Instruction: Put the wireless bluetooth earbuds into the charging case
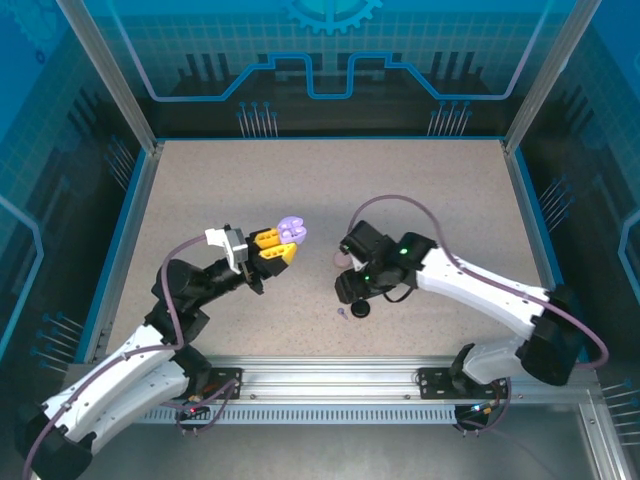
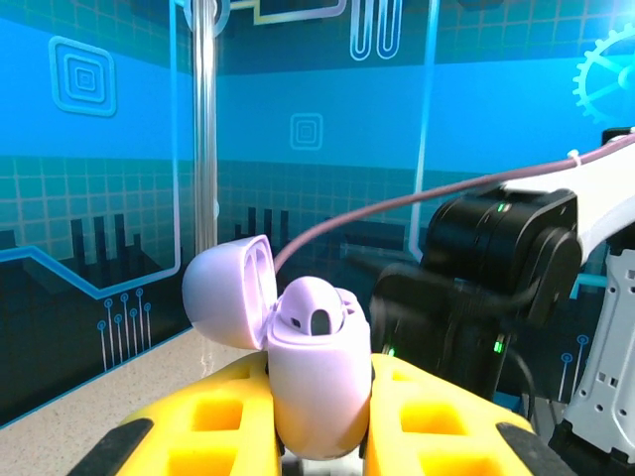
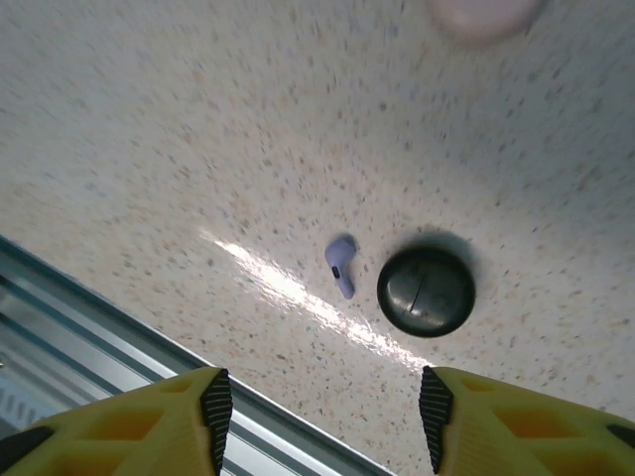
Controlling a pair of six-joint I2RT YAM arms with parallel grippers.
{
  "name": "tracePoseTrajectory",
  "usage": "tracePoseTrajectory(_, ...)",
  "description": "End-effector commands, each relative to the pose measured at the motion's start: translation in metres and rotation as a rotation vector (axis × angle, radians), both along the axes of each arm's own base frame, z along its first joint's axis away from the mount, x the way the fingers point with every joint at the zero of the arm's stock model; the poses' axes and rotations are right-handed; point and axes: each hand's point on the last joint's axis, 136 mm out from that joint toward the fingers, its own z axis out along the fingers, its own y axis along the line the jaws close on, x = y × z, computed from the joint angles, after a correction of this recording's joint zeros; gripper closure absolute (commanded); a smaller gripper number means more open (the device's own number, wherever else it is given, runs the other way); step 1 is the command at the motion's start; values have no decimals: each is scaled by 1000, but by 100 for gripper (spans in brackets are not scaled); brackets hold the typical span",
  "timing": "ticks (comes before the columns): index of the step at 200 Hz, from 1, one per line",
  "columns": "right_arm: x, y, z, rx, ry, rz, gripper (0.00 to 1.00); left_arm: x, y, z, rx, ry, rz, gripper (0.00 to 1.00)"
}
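- Over on the left: clamped tight in the left jaws, between yellow fingers (image 2: 208, 421), a lilac rounded plastic charging case (image 2: 316, 387), held up off the speckled beige bench (image 1: 300, 190).
- Same case, lid (image 2: 230, 293) flipped wide open and tipped back on its hinge, mouth facing up.
- Peering into that open mouth: a seated lilac earbud with a dark patch on show in the wrist view.
- Moving to the middle: lying loose on the bench, a tiny lilac stemmed plastic earbud (image 3: 340, 266), just beside a round glossy black case (image 3: 426, 291) and not touching it.
- That black case: closed, contents hidden.
- A little beyond it, a blurred pale pink rounded thing (image 3: 484, 12); too soft to name.
- On to the right: hanging above the lilac earbud and the black case, the right jaws, parted roughly halfway and gripping nothing.
- Progress, as a judgement: case opened and presented, so set-up done for the lilac pair; at least this one lilac earbud not yet in.
- Probably next: down onto the lilac earbud, a careful pinch on so small a piece, then across to the open lilac case.
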Motion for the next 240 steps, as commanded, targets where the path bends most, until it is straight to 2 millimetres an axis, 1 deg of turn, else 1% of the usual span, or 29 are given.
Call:
tracePoseTrajectory(1, -5, 5, -17, -81, 41, -5, 45, -3, 4, 1, 7, -21, 21, 87)
tracePoseTrajectory(33, -4, 20, -42, -157, 84, 52, 46, -6, 6, 3, 8, -24, 26, 87)
tracePoseTrajectory(72, 0, 36, -63, -216, 101, 117, 52, -6, 7, 1, 10, -18, 28, 87)
tracePoseTrajectory(89, 3, 40, -71, -238, 106, 129, 53, -6, 7, 1, 11, -16, 30, 87)
tracePoseTrajectory(131, 10, 39, -92, -317, 91, 140, 55, -5, 7, 0, 13, -12, 34, 87)
tracePoseTrajectory(161, 5, 37, -106, -358, 117, 164, 56, -4, 7, -1, 18, -10, 37, 87)
tracePoseTrajectory(210, -2, 31, -115, -406, 136, 189, 58, -3, 8, -2, 16, -5, 45, 87)
tracePoseTrajectory(240, -6, 28, -114, -421, 147, 204, 59, -3, 8, -1, 15, -4, 45, 87)
